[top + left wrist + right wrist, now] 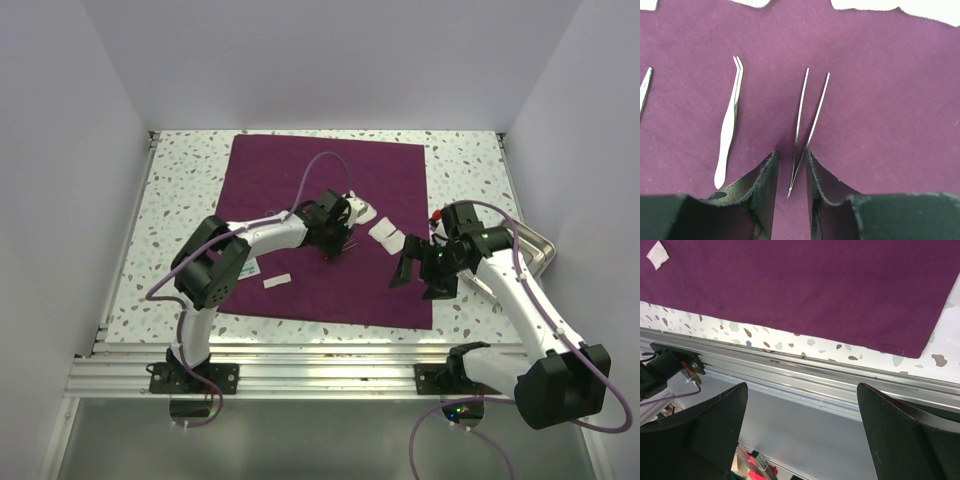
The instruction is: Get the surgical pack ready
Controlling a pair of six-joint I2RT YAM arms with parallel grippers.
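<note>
L pincer [791, 152] slightly apart astride tweezers [802, 110] (wrist cam only); R pincer [801, 385] wide.

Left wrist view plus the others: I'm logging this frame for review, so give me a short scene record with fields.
drape: spread flat on table
left gripper: fingers straddle straight tweezers, grip unclear
angled tweezers: loose on drape alongside
right gripper: open, empty, over near table edge
gauze: on drape

The left arm [262, 234] stretches toward 2 o'clock, the left gripper [791, 155] with its 2 fingers narrowly parted. The right arm [520, 290] leans toward 11 o'clock, the right gripper [801, 387] spread wide.
</note>
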